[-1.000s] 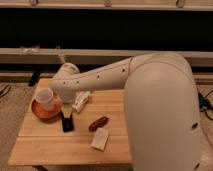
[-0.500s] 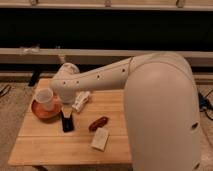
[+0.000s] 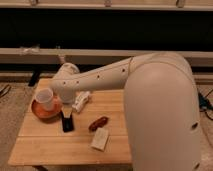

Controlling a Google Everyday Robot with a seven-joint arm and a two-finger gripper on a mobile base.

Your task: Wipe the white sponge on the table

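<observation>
Camera view: the arm reaches from the big white body on the right across to the left centre of the frame. The gripper [image 3: 66,121] appears to hang just beneath the wrist, well above the table [image 3: 45,147]. It is released and grasps nothing.

The white sponge [image 3: 100,139] lies flat at lower centre, close to the table's near edge and well apart from the gripper. A reddish-brown oblong item [image 3: 98,123] lies just beside the sponge, between it and the gripper, so a straight low approach would probably knock that item into the sponge.

The sponge looks soft and light. A shallow pinch may skid it towards the near edge, and a wipe stroke aimed that way could drop it off. The white cup [image 3: 45,97] in the orange bowl [image 3: 36,111] and the lying white bottle [image 3: 81,101] are close to the wrist, so a careless swing might tip or roll them.
</observation>
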